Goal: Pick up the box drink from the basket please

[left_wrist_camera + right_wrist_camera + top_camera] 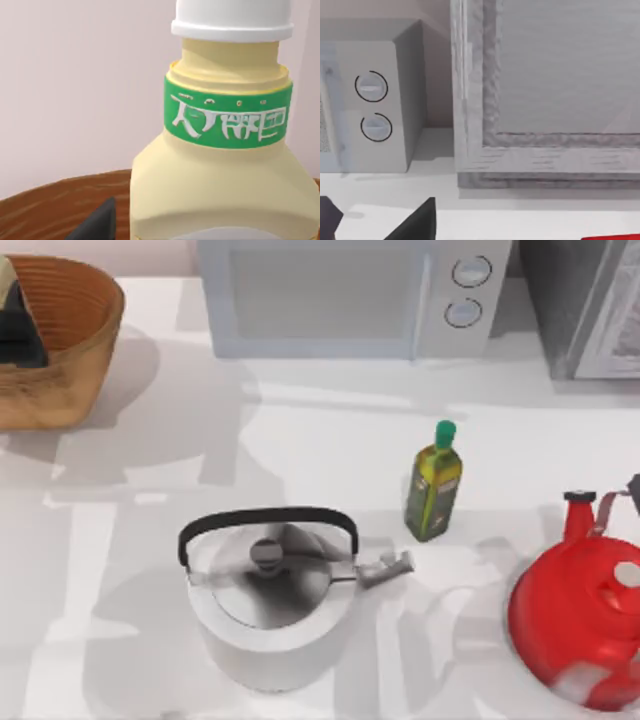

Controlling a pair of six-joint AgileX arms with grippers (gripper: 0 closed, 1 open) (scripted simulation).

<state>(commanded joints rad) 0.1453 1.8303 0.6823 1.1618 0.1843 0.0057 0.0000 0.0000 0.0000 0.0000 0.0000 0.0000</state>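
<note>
Left wrist view: box drink (225, 165) close before left gripper, jaws' state untellable; misaligned closure risks tipping it against basket (60, 205).

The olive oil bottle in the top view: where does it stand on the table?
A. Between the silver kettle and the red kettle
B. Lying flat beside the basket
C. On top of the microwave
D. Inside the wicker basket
A: the olive oil bottle stands upright on the table, with the silver kettle to its left and the red kettle to its right, far from the basket.
</note>
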